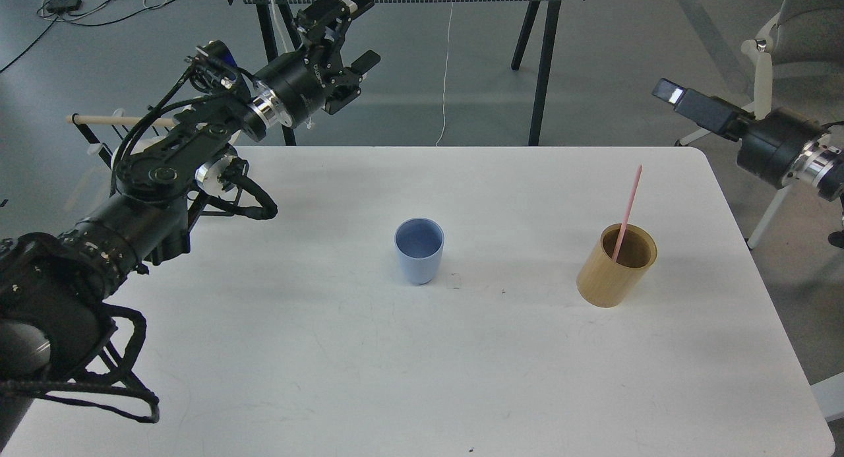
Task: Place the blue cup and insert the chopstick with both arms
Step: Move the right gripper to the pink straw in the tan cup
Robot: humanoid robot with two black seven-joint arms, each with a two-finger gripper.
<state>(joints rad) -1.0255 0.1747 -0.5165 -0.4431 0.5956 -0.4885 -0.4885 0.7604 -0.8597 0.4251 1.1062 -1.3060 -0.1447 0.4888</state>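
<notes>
The blue cup (419, 252) stands upright and empty near the middle of the white table (422, 378). The pink chopstick (627, 210) leans in a tan wooden cylinder (614, 269) at the right. My left gripper (357, 78) is raised high behind the table's back left edge, far from the cup, with its fingers apart and holding nothing. My right gripper (669, 93) comes in from the right, above and beyond the table's back right corner, up and to the right of the chopstick. It is seen as one dark block, so its fingers cannot be told apart.
A rack with a pale wooden rod (115, 121) and white mugs (122, 155) stands at the back left, partly behind my left arm. A black-legged table (537, 61) stands behind. A chair (768, 68) is at the back right.
</notes>
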